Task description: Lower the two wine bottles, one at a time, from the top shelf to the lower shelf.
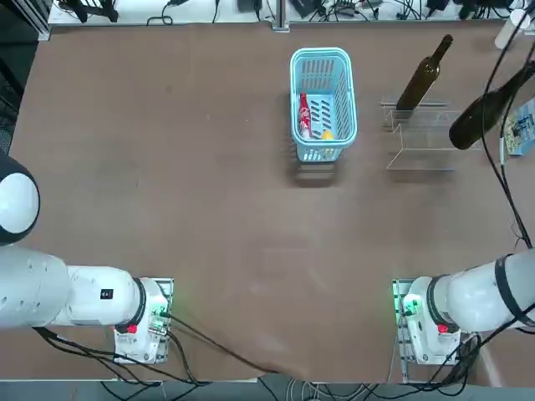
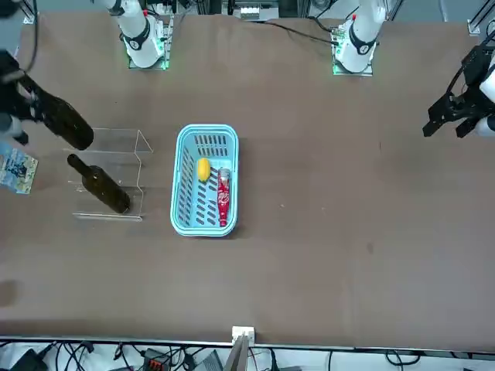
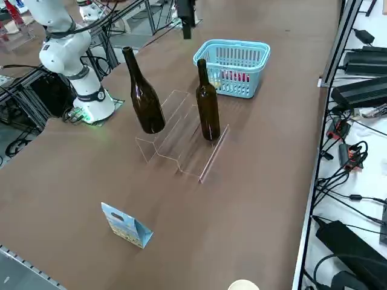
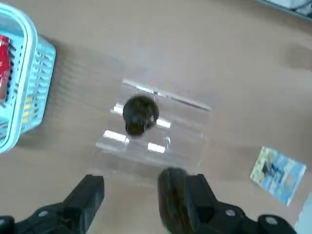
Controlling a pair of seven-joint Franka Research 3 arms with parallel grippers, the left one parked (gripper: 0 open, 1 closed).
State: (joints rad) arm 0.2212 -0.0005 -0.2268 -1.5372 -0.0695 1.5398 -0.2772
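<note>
The right gripper (image 4: 144, 187) hung above the acrylic stand with its jaws spread apart and closed on nothing. The darker wine bottle (image 4: 170, 204) stood clear of the fingers, upright on the top shelf (image 3: 172, 104) by itself. Beyond it, the other wine bottle (image 3: 207, 103) stood upright on the lower shelf (image 3: 195, 154), apparently already transferred, so half the job looked done.

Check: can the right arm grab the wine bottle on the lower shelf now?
Probably yes: the right gripper is open and clear of the other wine bottle. The wine bottle on the lower shelf stands clear, its neck open from above.
</note>
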